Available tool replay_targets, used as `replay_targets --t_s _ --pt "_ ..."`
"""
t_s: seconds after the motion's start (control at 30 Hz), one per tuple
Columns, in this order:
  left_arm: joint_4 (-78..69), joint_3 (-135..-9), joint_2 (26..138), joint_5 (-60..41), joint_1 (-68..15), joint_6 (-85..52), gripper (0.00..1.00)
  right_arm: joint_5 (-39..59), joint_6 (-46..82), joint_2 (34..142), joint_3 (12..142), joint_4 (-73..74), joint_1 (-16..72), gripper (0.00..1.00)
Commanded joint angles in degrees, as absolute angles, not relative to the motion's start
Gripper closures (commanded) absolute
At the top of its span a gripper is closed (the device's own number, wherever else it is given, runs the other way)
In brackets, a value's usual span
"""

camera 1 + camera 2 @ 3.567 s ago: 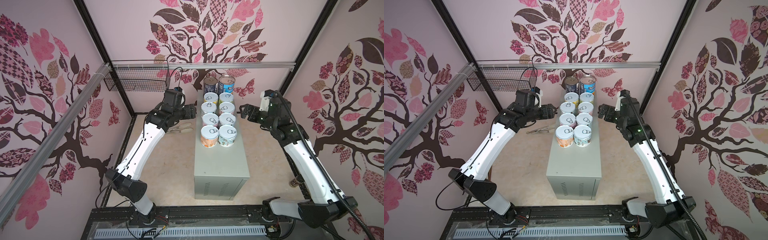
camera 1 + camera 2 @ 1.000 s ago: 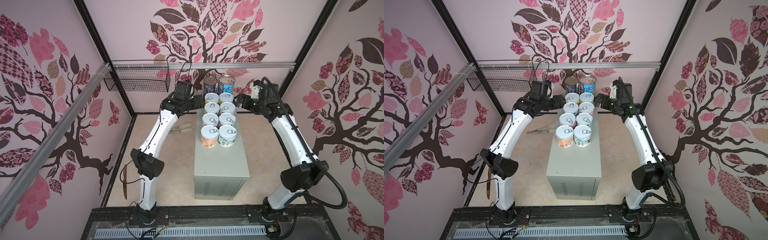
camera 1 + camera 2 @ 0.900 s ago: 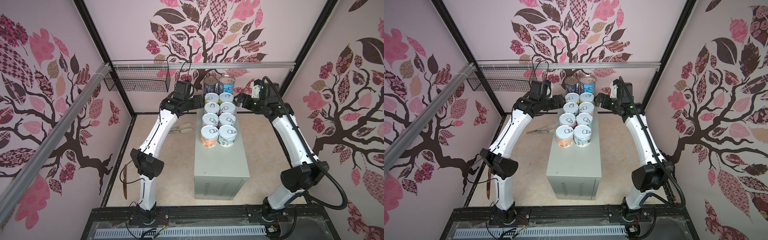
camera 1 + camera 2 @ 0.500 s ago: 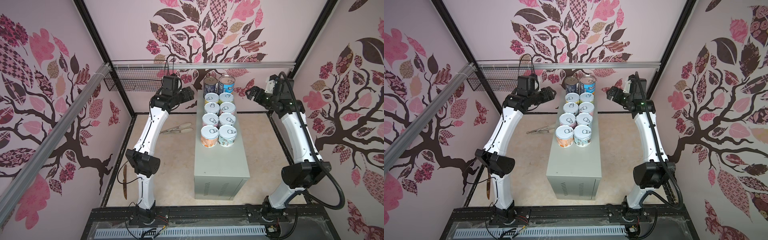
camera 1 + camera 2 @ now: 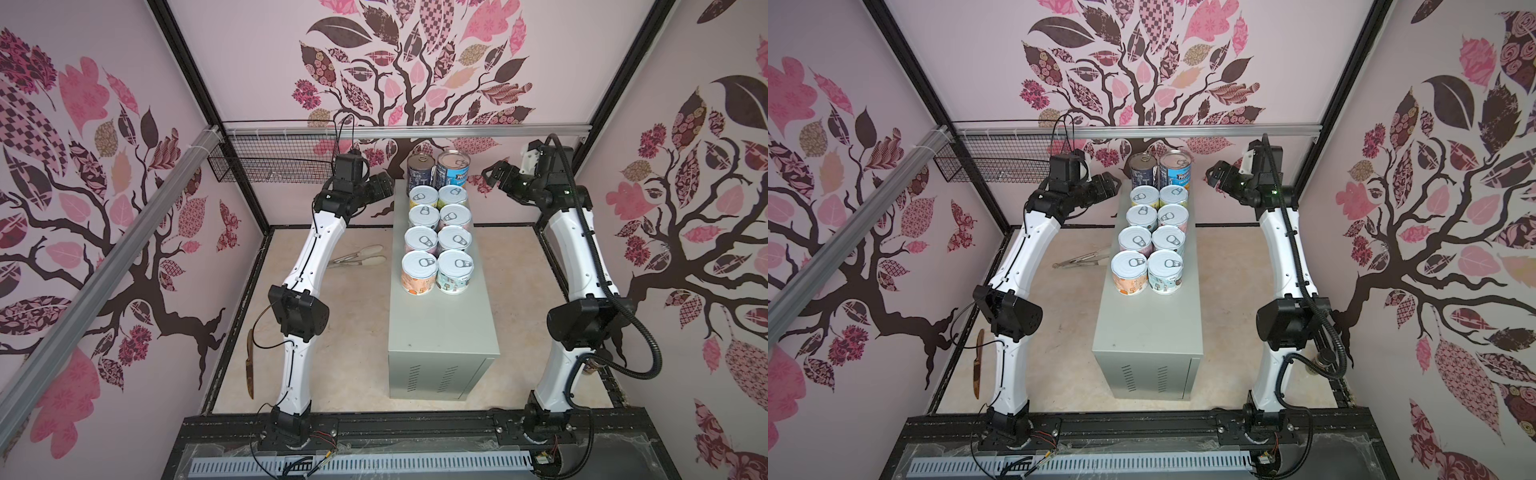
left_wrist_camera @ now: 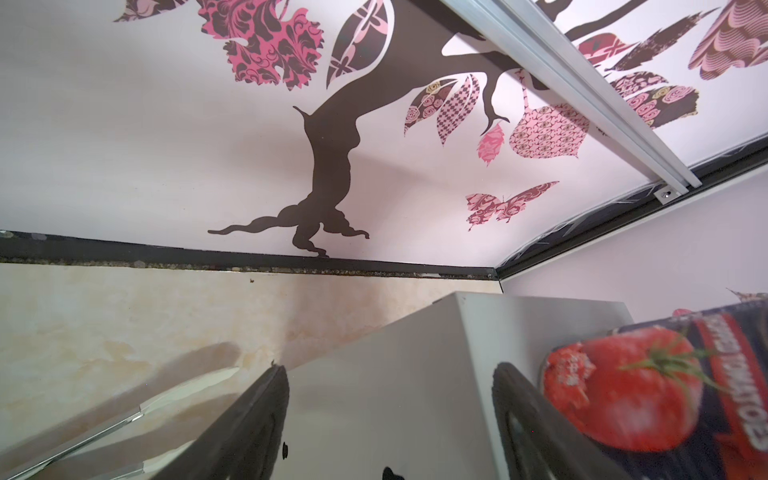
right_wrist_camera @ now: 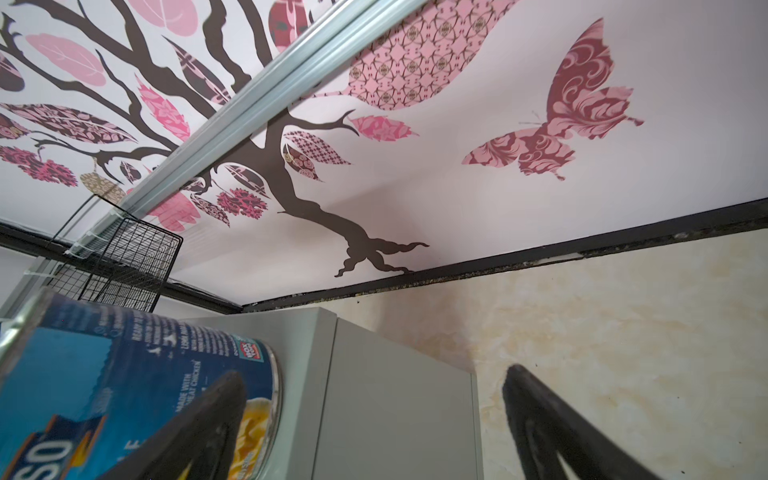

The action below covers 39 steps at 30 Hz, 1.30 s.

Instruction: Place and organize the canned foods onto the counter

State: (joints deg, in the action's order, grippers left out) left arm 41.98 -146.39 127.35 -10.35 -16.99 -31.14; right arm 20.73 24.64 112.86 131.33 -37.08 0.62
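The counter (image 5: 442, 328) is a tall pale grey-green box in the middle of both top views. The canned foods stand in two columns on its far half. A dark navy tin (image 5: 419, 172) and a blue tin (image 5: 453, 168) are at the far end, with several short pull-tab tins (image 5: 438, 241) in pairs before them. My left gripper (image 5: 384, 187) hovers left of the navy tin (image 6: 644, 395), open (image 6: 392, 374) and holding nothing. My right gripper (image 5: 492, 172) hovers right of the blue tin (image 7: 124, 382), open (image 7: 374, 378) and holding nothing.
Metal tongs (image 5: 357, 257) lie on the beige floor left of the counter. A black wire basket (image 5: 274, 164) hangs on the back left wall under an aluminium rail (image 5: 415, 132). A brown knife-like tool (image 5: 249, 365) lies by the left floor edge.
Both grippers have pulled outward from beside the short tins and now hang level with the two tall tins. The left tin of the second short pair from the far end has shifted right, against its neighbour; the other tins have hardly moved.
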Motion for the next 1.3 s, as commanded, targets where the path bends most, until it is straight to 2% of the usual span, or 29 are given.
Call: replay_targets --t_s 0.0,0.87,1.07,1.27 --pt "37.92 -150.83 128.6 -11.69 -17.01 -31.93 0.19 23.29 23.99 115.7 134.7 -37.43 1.05 0.0" --pt "38.34 -153.13 130.54 -9.6 -21.33 -28.3 0.2 21.35 20.78 119.36 138.12 -38.76 7.73 0.0" --pt "39.19 -152.54 129.59 -9.06 -20.74 -28.29 0.19 17.43 22.61 117.72 137.24 -39.83 4.91 0.0" --pt "40.04 -151.52 127.32 -8.62 -19.09 -28.55 0.17 15.82 24.26 111.98 130.81 -37.46 -0.17 0.0"
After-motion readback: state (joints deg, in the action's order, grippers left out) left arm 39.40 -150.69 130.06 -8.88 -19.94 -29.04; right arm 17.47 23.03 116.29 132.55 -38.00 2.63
